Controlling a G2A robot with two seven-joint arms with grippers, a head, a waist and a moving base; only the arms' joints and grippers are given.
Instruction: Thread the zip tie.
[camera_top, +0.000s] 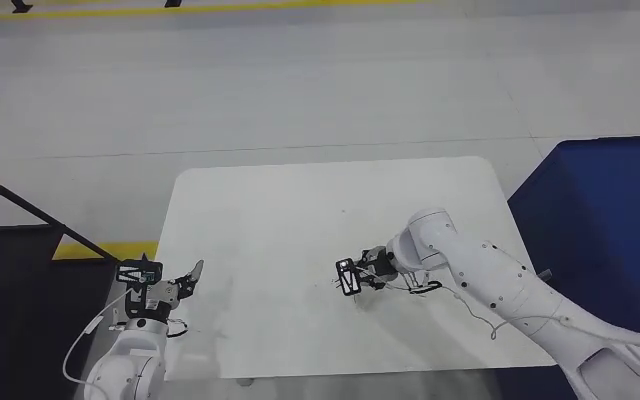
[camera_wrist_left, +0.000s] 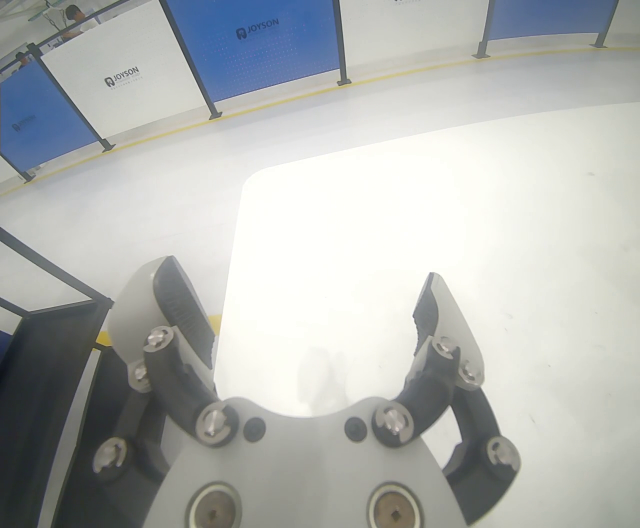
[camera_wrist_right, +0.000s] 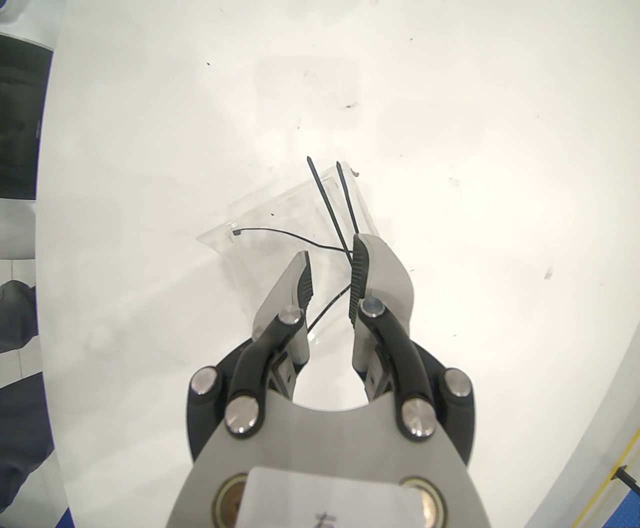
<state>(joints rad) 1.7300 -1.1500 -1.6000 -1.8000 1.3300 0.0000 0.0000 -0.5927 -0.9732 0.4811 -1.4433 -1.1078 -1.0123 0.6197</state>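
Observation:
Several thin black zip ties (camera_wrist_right: 331, 207) lie on a clear plastic bag (camera_wrist_right: 272, 212) on the white table (camera_top: 300, 210). Two are straight and side by side; a third curves away to its small head (camera_wrist_right: 235, 231). My right gripper (camera_wrist_right: 330, 252) hovers low over them near the table's front middle, open with a narrow gap, and one tie's strand runs under that gap. In the top view the right gripper (camera_top: 348, 277) points left. My left gripper (camera_wrist_left: 300, 272) is wide open and holds nothing, at the table's front left corner (camera_top: 187, 280).
A blue panel (camera_top: 590, 210) stands off the table's right edge. A dark frame (camera_top: 40, 225) stands off its left edge. Blue and white barriers (camera_wrist_left: 250, 50) line the floor beyond the table.

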